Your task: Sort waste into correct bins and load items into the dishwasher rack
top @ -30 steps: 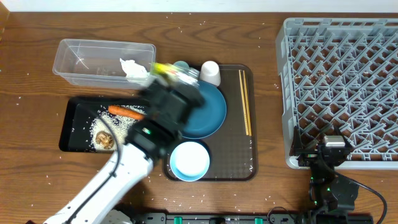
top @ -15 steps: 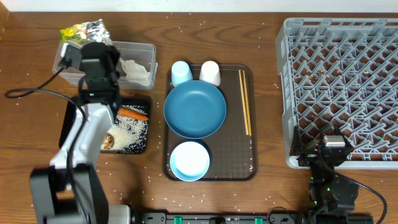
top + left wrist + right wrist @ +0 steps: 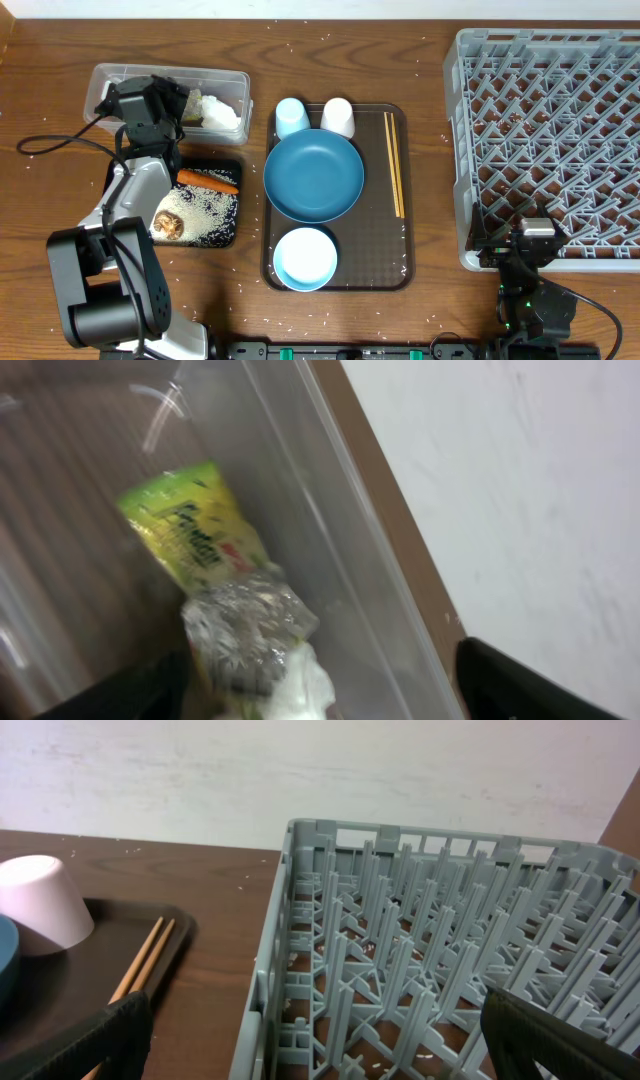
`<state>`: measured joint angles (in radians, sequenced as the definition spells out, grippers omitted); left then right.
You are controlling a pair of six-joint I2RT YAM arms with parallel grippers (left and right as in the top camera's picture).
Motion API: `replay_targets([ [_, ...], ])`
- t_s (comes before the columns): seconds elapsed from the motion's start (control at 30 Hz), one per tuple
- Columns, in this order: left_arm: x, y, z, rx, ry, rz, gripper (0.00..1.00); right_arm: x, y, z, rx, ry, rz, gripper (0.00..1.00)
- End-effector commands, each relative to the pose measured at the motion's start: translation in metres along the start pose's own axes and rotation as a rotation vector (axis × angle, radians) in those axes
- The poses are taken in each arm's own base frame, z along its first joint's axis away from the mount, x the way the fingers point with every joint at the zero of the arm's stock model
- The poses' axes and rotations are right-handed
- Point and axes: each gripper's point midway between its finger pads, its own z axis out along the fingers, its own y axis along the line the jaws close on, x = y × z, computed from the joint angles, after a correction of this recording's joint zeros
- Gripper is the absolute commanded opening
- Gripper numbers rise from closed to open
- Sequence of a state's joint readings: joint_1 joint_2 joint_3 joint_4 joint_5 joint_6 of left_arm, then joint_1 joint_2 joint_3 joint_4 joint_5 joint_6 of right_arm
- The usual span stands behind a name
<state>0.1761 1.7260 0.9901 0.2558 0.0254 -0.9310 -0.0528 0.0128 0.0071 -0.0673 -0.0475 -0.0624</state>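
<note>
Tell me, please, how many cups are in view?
2. The light blue cup stands at the brown tray's far edge, behind the blue plate; the whitish cup stands beside it, nearer the chopsticks. I see no other cup.

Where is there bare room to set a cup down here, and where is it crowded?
Free: the table strip between the brown serving tray and the rack, and that tray's corner right of the bowl. Crowded: the clear tub under the left gripper, and the black tray beside it.
</note>
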Motion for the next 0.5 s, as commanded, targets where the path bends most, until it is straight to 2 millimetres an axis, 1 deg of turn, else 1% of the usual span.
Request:
replay_targets([
  [0.0,0.014,-0.022,-0.012,0.103,0.108,0.014,0.88,0.001,0.002,0.000,-0.004,0.004,0.001,0.99],
  [0.07,0.018,-0.040,-0.024,0.174,0.154,0.018,0.88,0.001,0.002,0.000,-0.004,0.004,0.001,0.99],
  [0.13,0.023,-0.065,-0.047,0.274,0.221,0.029,0.90,0.001,0.002,0.000,-0.004,0.004,0.001,0.99],
  [0.17,0.027,-0.075,-0.059,0.317,0.258,0.035,1.00,0.001,0.002,0.000,-0.004,0.004,0.001,0.99],
  [0.2,0.031,-0.085,-0.073,0.360,0.298,0.044,0.98,0.001,0.002,0.000,-0.004,0.004,0.001,0.99],
  [0.27,0.036,-0.101,-0.103,0.429,0.361,0.059,0.98,0.001,0.002,0.000,-0.004,0.004,0.001,0.99],
  [0.33,0.039,-0.108,-0.129,0.456,0.398,0.064,0.98,0.001,0.002,0.000,-0.004,0.004,0.001,0.99],
  [0.37,0.040,-0.108,-0.142,0.452,0.408,0.062,0.98,0.001,0.002,0.000,-0.004,0.004,0.001,0.99],
  [0.47,0.045,-0.098,-0.176,0.409,0.435,0.080,0.98,0.001,0.002,0.000,-0.004,0.004,0.001,0.99],
])
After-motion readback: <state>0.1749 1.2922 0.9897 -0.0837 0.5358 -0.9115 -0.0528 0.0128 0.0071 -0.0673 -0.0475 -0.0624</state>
